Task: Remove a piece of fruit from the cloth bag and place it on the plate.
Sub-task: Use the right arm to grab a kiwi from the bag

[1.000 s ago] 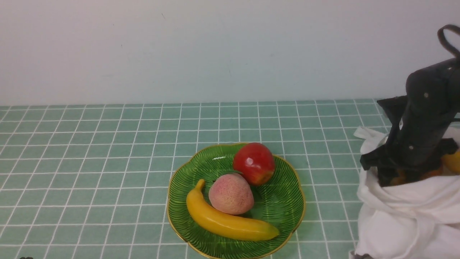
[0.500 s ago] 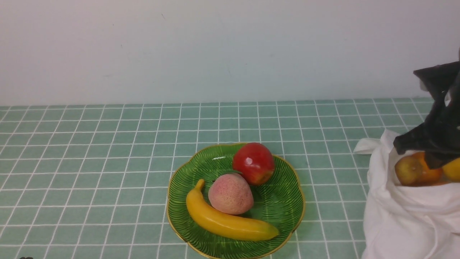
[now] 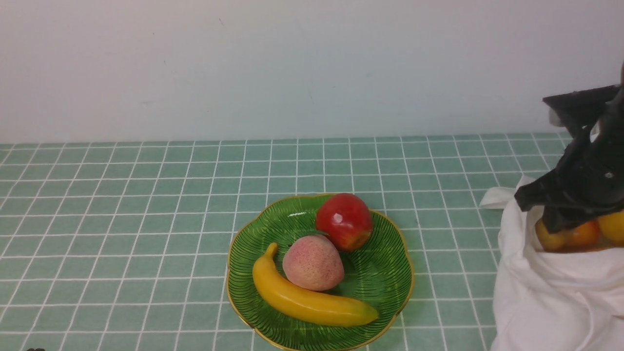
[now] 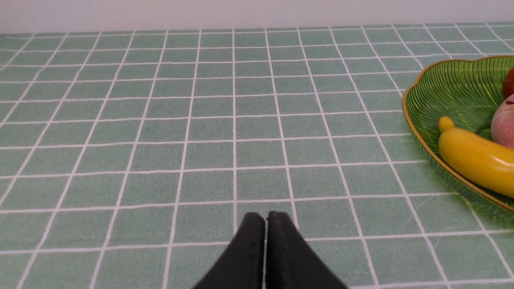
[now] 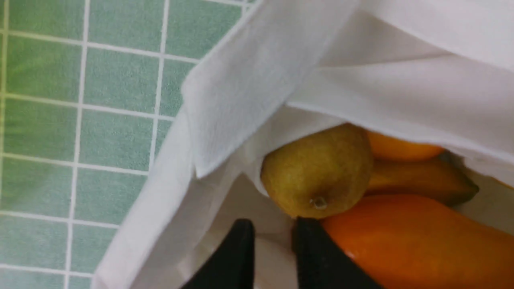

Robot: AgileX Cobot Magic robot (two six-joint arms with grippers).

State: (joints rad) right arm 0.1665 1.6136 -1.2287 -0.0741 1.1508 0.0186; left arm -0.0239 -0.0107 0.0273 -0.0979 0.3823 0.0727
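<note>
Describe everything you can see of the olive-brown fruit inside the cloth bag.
The olive-brown fruit is egg-shaped, with dull, finely speckled skin and a small pale stem scar. It lies inside the cloth bag, partly under its folded hem, pressed against an orange fruit. The right gripper, jaws slightly apart, holds nothing; one fingertip sits at the fruit's edge, contact unclear.

My right gripper (image 5: 273,222) is black. The piece of fruit (image 5: 317,170) is speckled olive-brown, the cloth bag (image 5: 249,80) white, the plate (image 3: 385,278) dark-ribbed green, gold-rimmed.
</note>
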